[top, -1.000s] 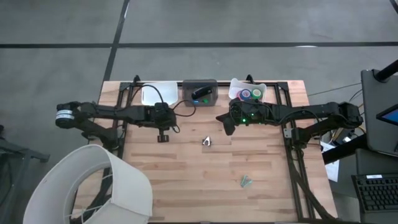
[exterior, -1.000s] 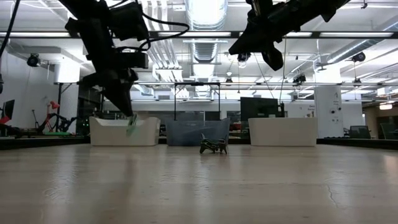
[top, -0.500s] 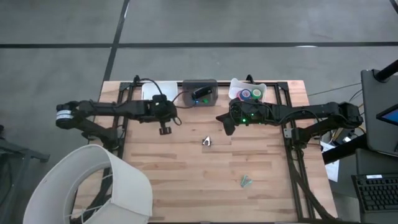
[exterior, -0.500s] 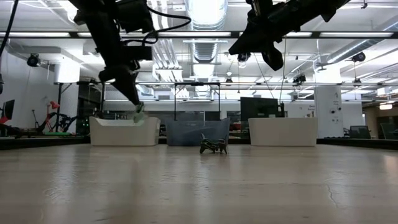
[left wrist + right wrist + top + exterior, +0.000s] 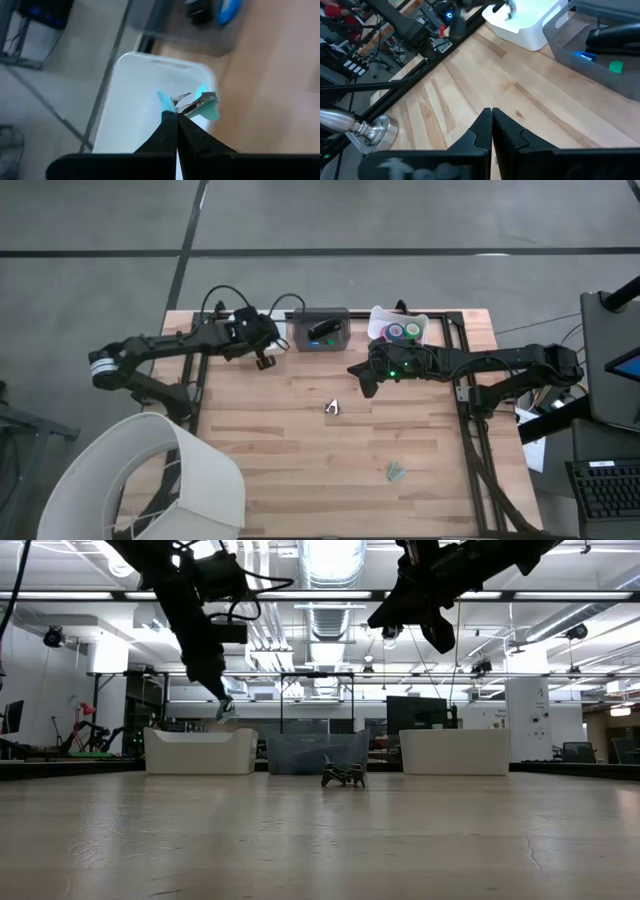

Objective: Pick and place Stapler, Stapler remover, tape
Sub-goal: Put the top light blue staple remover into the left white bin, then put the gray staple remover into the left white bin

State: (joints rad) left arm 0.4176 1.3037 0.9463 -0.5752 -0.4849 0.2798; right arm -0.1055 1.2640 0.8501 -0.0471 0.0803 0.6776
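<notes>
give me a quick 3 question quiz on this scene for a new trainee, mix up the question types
1. True or false: the left gripper is shut on a teal staple remover.
2. Which bin does the left gripper hang over? A) white bin B) grey bin C) bin with the tape rolls
3. Fill in: two more staple removers lie on the table, a silvery one near the middle and a teal one towards the ____ edge.

Key:
1. True; the piece sticks out past the closed fingertips.
2. A; the white bin shows right behind the held piece in the left wrist view.
3. Front, the edge farthest from the bins. The right gripper is shut and holds nothing.
</notes>
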